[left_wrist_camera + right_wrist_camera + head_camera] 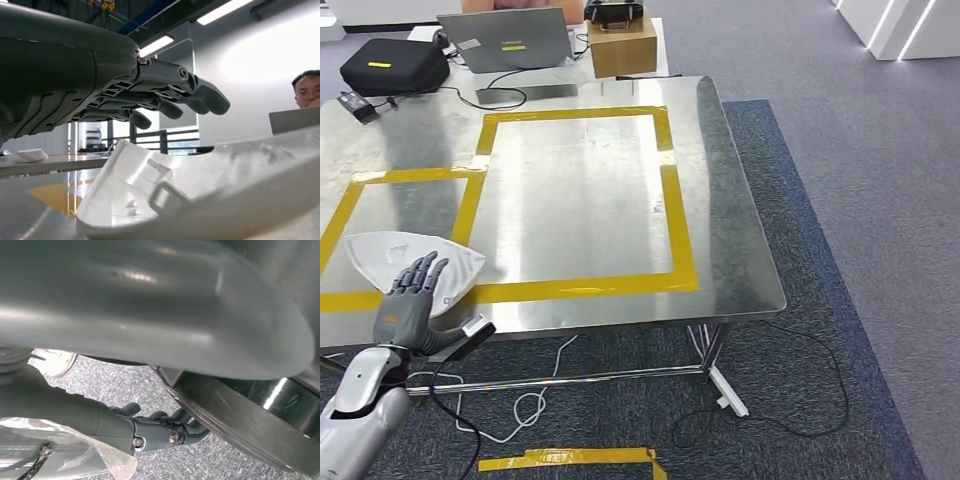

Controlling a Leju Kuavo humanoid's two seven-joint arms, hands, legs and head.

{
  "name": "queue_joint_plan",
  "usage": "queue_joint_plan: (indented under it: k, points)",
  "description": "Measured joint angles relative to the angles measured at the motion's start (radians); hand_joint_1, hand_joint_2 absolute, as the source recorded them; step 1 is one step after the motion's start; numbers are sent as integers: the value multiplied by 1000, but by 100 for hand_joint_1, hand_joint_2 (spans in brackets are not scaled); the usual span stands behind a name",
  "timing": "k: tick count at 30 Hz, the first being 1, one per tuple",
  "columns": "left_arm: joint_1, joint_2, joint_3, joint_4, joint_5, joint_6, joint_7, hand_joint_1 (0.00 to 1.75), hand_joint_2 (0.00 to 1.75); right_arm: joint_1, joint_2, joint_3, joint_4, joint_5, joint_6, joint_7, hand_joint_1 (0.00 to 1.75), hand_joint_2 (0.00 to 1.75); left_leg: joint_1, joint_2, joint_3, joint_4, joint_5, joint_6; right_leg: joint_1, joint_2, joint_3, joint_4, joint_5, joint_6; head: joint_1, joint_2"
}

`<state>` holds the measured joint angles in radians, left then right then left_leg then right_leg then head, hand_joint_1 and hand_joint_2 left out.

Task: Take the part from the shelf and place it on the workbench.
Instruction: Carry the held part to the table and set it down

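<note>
The white, curved, shell-like moulded plastic part [410, 262] lies on the polished steel table [727, 230], close to its near edge and towards the near left corner, straddling the yellow tape line [576, 289] that runs along that edge. My left hand [409, 300] hangs just over the near end of the part with its fingers [203, 97] stretched out and spread, holding nothing; in the left wrist view there is a clear gap between them and the part's rim, so I judge the part already set down and released. The risk I see is in getting my hand away. The part is thin, light-looking and rests on a curved underside on slick metal, so a fingertip catching its raised rim as I draw back could drag it, spin it, or tip it off the near edge onto the grey carpet [803, 400]. Lifting before retreating would seem safer than sliding backwards low. My forearm is also close under the table's near edge, where loose cables [524, 405] hang, and a careless swing could snag one. My right hand [151, 427] hangs low over the carpet, dark fingers partly curled; I cannot tell whether they are closed. A person sits beyond the far edge behind a grey laptop [509, 40], well apart from my reach.
</note>
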<state>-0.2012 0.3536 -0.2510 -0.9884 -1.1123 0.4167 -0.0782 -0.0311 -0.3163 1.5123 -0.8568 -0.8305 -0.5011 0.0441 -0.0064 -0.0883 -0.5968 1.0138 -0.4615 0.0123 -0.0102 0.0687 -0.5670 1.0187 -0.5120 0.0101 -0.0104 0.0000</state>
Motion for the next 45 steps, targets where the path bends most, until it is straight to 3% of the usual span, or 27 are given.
queue_joint_plan:
  k: [28,45]
  points:
    - [10,-9,9,-5,74,62,-43,0,0,1,-7,0,-8,31,-8,16,0,0,0,0,0,0,0,0,0,0,0,0,0,0,0,0]
    - [83,-48,1,-141,110,53,-54,0,0,3,-37,0,-87,25,-64,43,0,0,0,0,0,0,-1,1,0,0,0,-1,0,0,0,0]
